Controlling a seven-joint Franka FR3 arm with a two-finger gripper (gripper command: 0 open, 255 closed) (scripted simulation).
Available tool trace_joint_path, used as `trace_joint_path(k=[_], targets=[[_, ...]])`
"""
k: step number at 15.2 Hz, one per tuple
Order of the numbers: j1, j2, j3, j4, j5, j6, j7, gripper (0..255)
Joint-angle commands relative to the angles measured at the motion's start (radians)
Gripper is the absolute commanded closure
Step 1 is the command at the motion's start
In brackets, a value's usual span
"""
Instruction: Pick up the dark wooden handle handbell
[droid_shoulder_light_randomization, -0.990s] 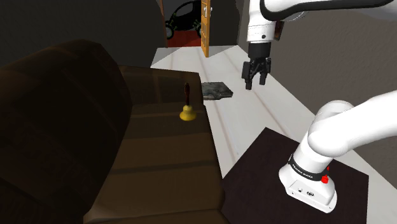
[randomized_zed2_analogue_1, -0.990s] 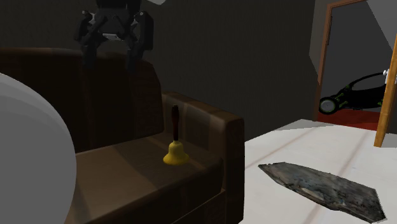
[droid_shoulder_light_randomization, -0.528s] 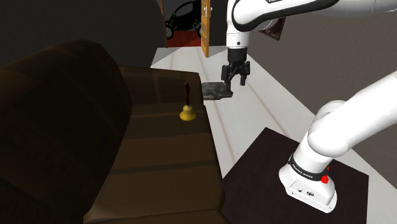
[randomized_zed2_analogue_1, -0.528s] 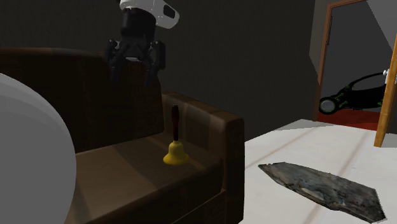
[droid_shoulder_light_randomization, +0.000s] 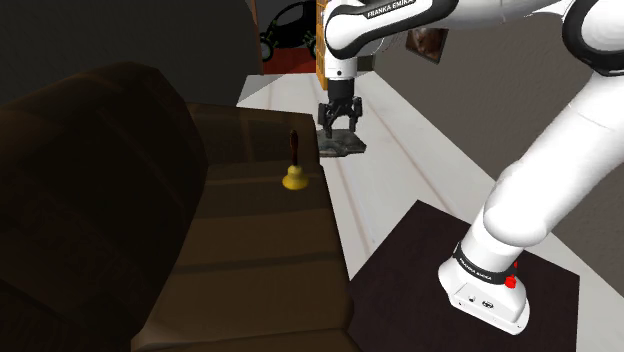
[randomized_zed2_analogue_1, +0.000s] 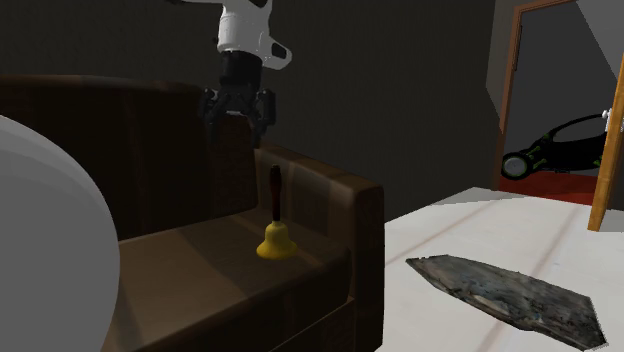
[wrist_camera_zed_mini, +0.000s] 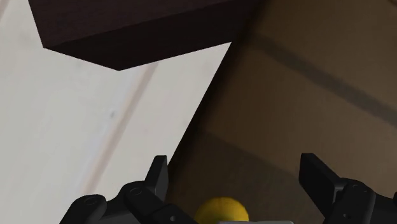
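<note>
While the handbell (droid_shoulder_light_randomization: 293, 176) stands upright on the seat of the brown sofa (droid_shoulder_light_randomization: 250, 250), near the far armrest, the claw (droid_shoulder_light_randomization: 338, 128) hangs in the air at approx. 2 o'clock from it in the shoulder view, well apart, no contact. Bell has a yellow body w/ a dark reddish handle pointing straight up. In the second exterior view the claw (randomized_zed2_analogue_1: 234, 122) sits at approx. 11 o'clock from the handbell (randomized_zed2_analogue_1: 274, 218), above the handle top and in front of the sofa (randomized_zed2_analogue_1: 190, 275) backrest. Claw is wide open, fingers spread, nothing gripped. In the wrist view the claw (wrist_camera_zed_mini: 235, 162) has its two fingers far apart, w/ a rounded yellow shape (wrist_camera_zed_mini: 219, 209) low between them, prob. the bell's body, touching neither. A flat grey slab (randomized_zed2_analogue_1: 510, 295) lies on the pale floor (randomized_zed2_analogue_1: 450, 225) at approx. 4 o'clock from the bell in the second exterior view; in the shoulder view that slab (droid_shoulder_light_randomization: 348, 148) is just beyond the sofa end, w/ the claw partly overlapping it. White arm rises from the dark stand (droid_shoulder_light_randomization: 410, 265).
</note>
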Motion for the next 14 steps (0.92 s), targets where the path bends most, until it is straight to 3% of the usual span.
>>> trace_joint_path(k=[1, 8, 14], targets=[[0.001, 0.074, 0.004, 0.054, -0.005, 0.026, 0.015, 0], [0.002, 0.344, 0.005, 0.321, -0.031, 0.046, 0.061, 0], [0.006, 0.595, -0.002, 0.626, -0.052, 0.006, 0.096, 0]])
